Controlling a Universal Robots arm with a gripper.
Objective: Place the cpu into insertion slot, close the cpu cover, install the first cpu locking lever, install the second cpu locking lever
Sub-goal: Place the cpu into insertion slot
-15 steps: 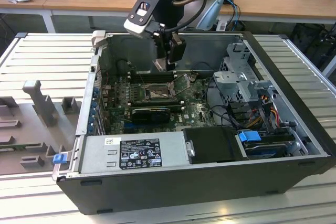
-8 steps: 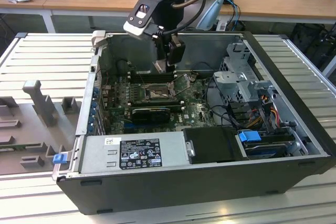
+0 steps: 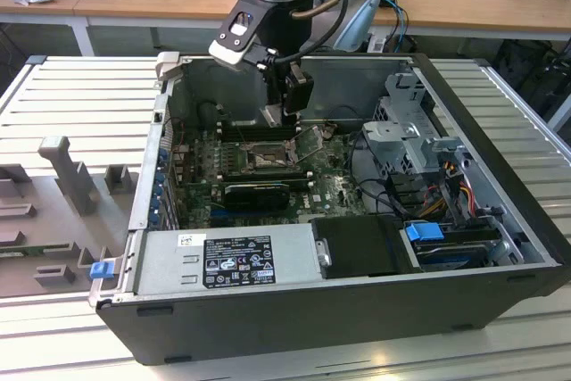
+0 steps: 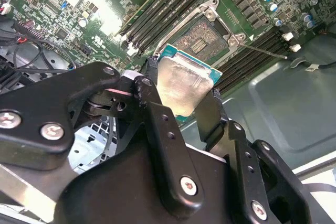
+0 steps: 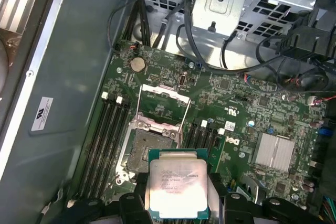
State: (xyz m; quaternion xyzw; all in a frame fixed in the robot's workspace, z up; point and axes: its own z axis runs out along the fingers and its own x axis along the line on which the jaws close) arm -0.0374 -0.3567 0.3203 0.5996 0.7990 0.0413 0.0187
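**Inspector A:** What is the gripper [image 4: 181, 92] doing at this moment?

**Inspector B:** It is clamping the cpu [image 5: 176, 187] by two opposite edges. The jaws are closed down to the chip's own width, with one black finger [image 4: 210, 116] pressing each side. The chip is hanging over the green board [image 5: 236, 129], well above the insertion slot [image 5: 147, 148] and not seated in it. The cpu cover [image 5: 164, 94] is standing swung up, so the socket is lying open.

**Inspector A:** How are you judging its handling?

**Inspector B:** I am judging it light, thin and stiff. The smooth metal top is probably slippery, and the underside and the socket contacts are likely fragile. An edge grip seems the right hold, as it keeps both flat faces untouched. Any tilt would risk it landing crooked.

**Inspector A:** Any writing?

**Inspector B:** Several lines of fine print are showing on the chip's top in the first wrist view. A white label [image 5: 42, 114] is sitting on the grey case wall, and a larger black label [image 3: 239, 260] on the power supply. I am not transcribing any of it.
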